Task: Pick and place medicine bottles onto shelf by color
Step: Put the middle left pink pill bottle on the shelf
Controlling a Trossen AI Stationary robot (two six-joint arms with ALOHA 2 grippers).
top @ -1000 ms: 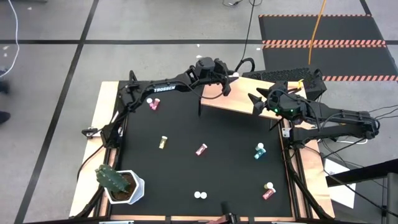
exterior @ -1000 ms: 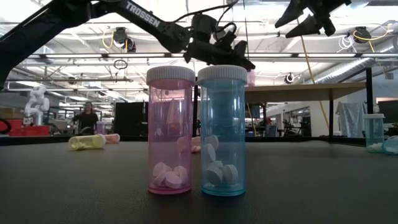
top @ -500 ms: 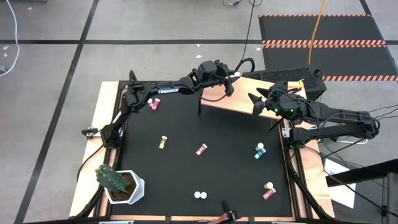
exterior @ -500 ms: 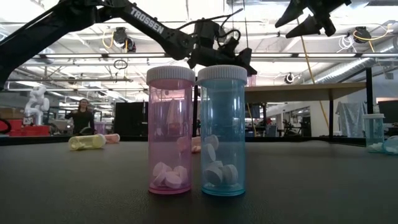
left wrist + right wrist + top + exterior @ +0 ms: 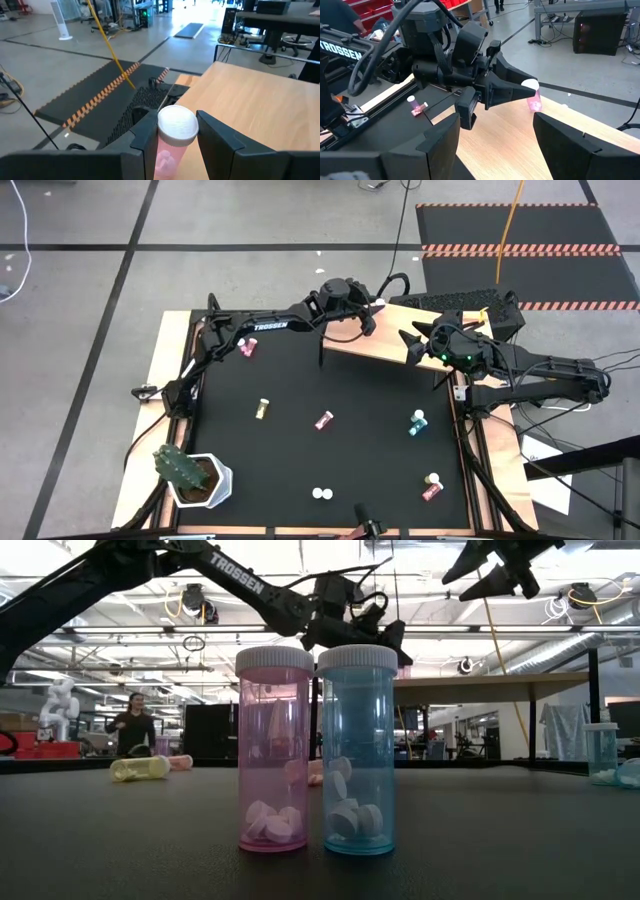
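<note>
A: Shelf (image 5: 385, 340), item one: plain pale wood, flat rectangular board with a smooth matt grain, on thin black legs. State of the left gripper (image 5: 175, 142) over it?

B: Clamped on a pink bottle (image 5: 172, 137). Translucent pink plastic cylinder with a ribbed white cap, pinched between two dark angular fingers (image 5: 220, 145), held above the shelf's far edge. In the right wrist view the same bottle (image 5: 534, 99) sticks out past the fingertips, over the board.

A: Right gripper (image 5: 412, 343)?

B: Jaws spread wide, nothing between them. It hangs above the shelf's other end, facing the left gripper, apart from it.

A: Loose stock, placed from the left gripper?

B: All on the matt black tabletop (image 5: 300, 400). Nearest, back along the arm: a pink bottle on its side (image 5: 245, 348). Farther toward the table's middle: a yellow bottle (image 5: 262, 408) and a red one (image 5: 323, 420), both lying. Nearer the right gripper, below it: a teal bottle (image 5: 416, 422). Near the corner beyond that: another red bottle (image 5: 431, 487).

A: And the pair by the low camera?

B: Farthest from both grippers, at the near edge: one pink (image 5: 274, 748) and one teal (image 5: 357, 750), upright and touching, clear-walled cylinders with ribbed white caps, white round tablets heaped at the bottom.

A: Non-stock?

B: Green cactus (image 5: 178, 467), spiny, in a white pot, at the near corner on the left arm's side.
</note>
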